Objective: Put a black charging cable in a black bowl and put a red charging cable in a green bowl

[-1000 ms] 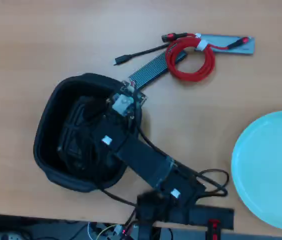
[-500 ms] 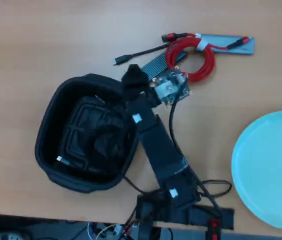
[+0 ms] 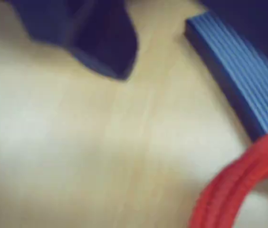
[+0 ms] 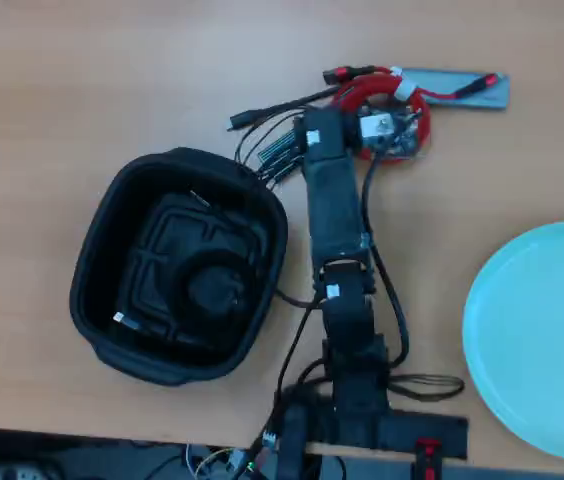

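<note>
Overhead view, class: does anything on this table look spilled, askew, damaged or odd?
Nothing stands out. The black charging cable lies coiled inside the upright black bowl, the green bowl sits empty, and the red charging cable lies looped beneath the arm.

In the overhead view a coiled cable (image 4: 217, 285) lies inside the deep bowl (image 4: 102, 240) at the left of the desk (image 4: 82, 80), and the round dish (image 4: 537, 340) sits at the right edge. Another cable (image 4: 402, 95) lies on the ribbed box (image 4: 280, 148) near the top, with the arm (image 4: 337, 230) reaching over it between bowl and dish.
</note>
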You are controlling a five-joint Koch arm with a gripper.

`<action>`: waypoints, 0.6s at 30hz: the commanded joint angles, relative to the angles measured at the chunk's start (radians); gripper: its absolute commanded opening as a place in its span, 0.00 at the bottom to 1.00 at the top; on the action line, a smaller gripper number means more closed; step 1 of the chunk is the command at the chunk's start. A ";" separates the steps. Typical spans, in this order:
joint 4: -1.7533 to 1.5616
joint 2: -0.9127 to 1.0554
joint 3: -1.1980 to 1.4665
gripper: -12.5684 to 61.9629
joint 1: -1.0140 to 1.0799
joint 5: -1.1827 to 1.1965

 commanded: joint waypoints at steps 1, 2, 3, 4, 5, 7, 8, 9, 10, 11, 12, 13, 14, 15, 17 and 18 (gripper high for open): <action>0.002 0.020 -0.080 0.86 0.061 -0.002; 0.002 0.020 -0.078 0.86 0.083 -0.002; 0.003 0.020 -0.078 0.86 0.103 0.000; 0.002 0.018 -0.077 0.86 0.118 -0.002; 0.003 0.017 -0.077 0.86 0.127 -0.002; 0.002 -0.014 -0.077 0.86 0.130 0.002; 0.000 -0.046 -0.081 0.86 0.127 0.003; -0.003 -0.075 -0.092 0.86 0.123 0.005; -0.003 -0.103 -0.109 0.86 0.120 0.006; -0.003 -0.123 -0.124 0.86 0.115 0.006; -0.003 -0.140 -0.137 0.86 0.107 0.006; -0.003 -0.150 -0.144 0.86 0.097 0.008; -0.003 -0.153 -0.146 0.86 0.086 0.008; -0.003 -0.153 -0.146 0.86 0.081 0.008; -0.003 -0.161 -0.146 0.86 0.075 0.008; -0.003 -0.176 -0.147 0.86 0.075 0.008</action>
